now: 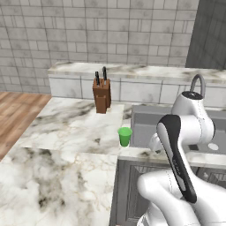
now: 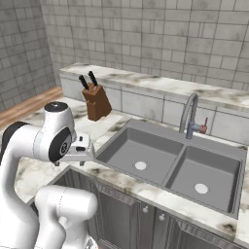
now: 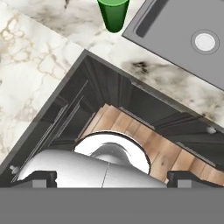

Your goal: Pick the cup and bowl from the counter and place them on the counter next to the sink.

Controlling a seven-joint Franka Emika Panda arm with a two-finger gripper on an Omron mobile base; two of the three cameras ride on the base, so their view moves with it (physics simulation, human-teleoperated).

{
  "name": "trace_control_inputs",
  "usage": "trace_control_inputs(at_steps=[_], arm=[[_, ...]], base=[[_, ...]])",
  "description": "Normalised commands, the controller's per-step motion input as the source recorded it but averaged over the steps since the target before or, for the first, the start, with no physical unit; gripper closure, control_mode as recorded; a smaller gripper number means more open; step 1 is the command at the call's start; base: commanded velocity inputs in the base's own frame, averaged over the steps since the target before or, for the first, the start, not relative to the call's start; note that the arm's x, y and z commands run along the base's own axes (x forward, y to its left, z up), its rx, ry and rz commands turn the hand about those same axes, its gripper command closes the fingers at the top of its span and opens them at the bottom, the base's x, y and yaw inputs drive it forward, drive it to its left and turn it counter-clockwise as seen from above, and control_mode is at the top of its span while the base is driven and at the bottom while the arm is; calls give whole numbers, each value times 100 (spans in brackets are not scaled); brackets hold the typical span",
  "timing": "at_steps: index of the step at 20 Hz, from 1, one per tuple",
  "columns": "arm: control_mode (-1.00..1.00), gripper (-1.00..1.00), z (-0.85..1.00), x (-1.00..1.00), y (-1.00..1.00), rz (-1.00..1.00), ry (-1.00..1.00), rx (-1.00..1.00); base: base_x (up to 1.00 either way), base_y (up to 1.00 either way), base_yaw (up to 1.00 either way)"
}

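The green cup (image 1: 125, 136) stands upright on the white marble counter (image 1: 75, 128), just left of the grey sink (image 1: 150, 121). In the hand view the cup (image 3: 113, 13) is at the top edge, with the sink (image 3: 183, 39) and its drain to its right. My gripper (image 3: 111, 178) is open with nothing between its fingertips (image 3: 39, 177). It looks down over the counter's inner corner and stays well short of the cup. The hand (image 2: 81, 148) hangs at the counter's front edge, left of the sink (image 2: 170, 163). The bowl is out of view.
A brown knife block (image 1: 101, 95) stands at the back of the counter, behind the cup. A curved tap (image 2: 190, 115) rises behind the sink. Dark cabinets (image 3: 109, 87) and wooden floor (image 3: 131, 131) lie under the hand. A raised marble ledge (image 1: 132, 70) runs along the tiled wall.
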Motion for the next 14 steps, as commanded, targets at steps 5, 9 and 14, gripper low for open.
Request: trace_control_inputs(at_steps=[5,9,14], arm=[[100,-100,0,0,0,0,0,0],[100,-100,0,0,0,0,0,0],[100,-100,0,0,0,0,0,0]], base=[[-61,-10,-5],[-79,-42,-21],[12,-39,-46]])
